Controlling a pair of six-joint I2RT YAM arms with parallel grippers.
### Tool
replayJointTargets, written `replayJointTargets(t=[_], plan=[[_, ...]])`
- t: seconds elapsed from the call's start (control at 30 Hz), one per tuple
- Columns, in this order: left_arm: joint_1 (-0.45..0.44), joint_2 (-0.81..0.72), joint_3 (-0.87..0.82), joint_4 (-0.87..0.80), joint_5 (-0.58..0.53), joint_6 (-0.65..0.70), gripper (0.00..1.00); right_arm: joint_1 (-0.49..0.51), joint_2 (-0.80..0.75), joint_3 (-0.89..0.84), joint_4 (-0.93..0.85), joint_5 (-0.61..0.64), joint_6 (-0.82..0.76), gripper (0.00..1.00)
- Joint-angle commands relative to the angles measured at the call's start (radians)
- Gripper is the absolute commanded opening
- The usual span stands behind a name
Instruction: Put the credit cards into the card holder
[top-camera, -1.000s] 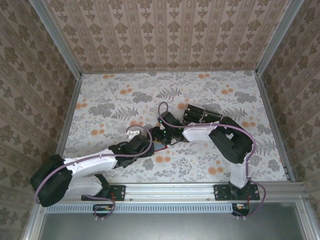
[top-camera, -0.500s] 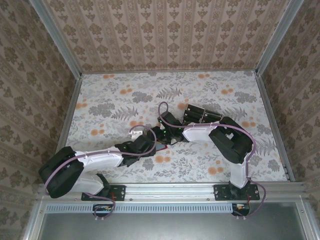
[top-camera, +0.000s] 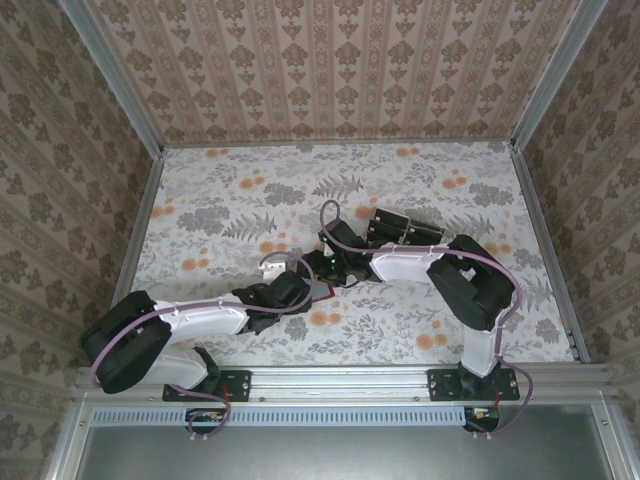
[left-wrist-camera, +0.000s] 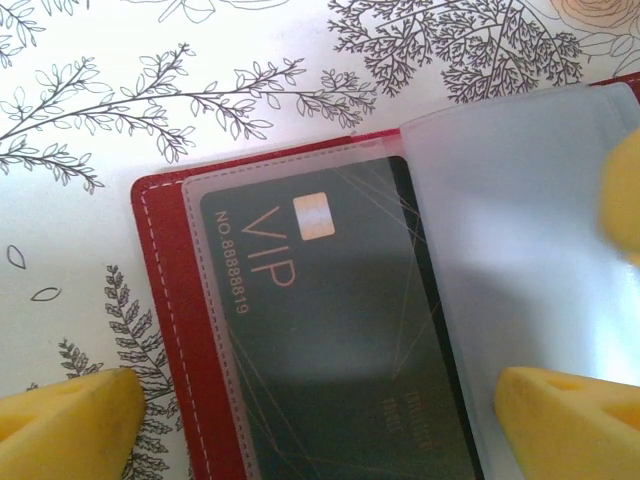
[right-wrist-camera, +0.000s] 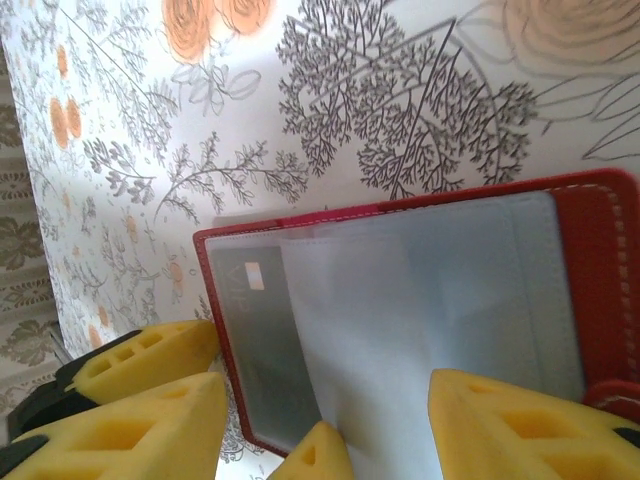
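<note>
Card holder (left-wrist-camera: 165, 300): red, pale stitching along edge.
Credit card (left-wrist-camera: 320, 350) inside: dark grey-black, gold "VIP" and number, pale chip, thin gold lines.
Sleeve (left-wrist-camera: 520, 250) over it: frosted, translucent white.
Left gripper fingertips (left-wrist-camera: 70, 425) and right gripper fingertips (right-wrist-camera: 520, 420): yellow foam.
Tablecloth (top-camera: 250, 200): white, grey-black fern and leaf line drawings, orange flowers.
Walls (top-camera: 340, 70): beige-brown wallpaper, damask motifs in vertical stripes.
Left arm (top-camera: 195, 322), right arm (top-camera: 400, 265): white shells, black joints, purple cable (top-camera: 280, 258).
Loose credit cards (top-camera: 400, 230): black, pale marks.

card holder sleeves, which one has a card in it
The sleeve lying flat on the red cover: the black VIP card shows through it. The frosted sleeve overlapping it looks empty.
</note>
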Motion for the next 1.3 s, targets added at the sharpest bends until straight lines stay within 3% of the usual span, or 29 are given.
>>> replayJointTargets(t=[0.0, 0.9, 1.27], plan=[[-0.008, 0.023, -0.033, -0.015, 0.01, -0.041, 1.0, -0.017, -0.061, -0.008, -0.066, 0.049, -0.047, 0.58], [-0.008, 0.035, -0.041, -0.01, 0.006, -0.046, 1.0, -0.01, 0.07, 0.028, 0.003, -0.04, -0.055, 0.56], [-0.009, 0.032, -0.044, -0.006, 0.005, -0.048, 1.0, 0.014, 0.056, 0.05, -0.006, -0.064, -0.071, 0.53]])
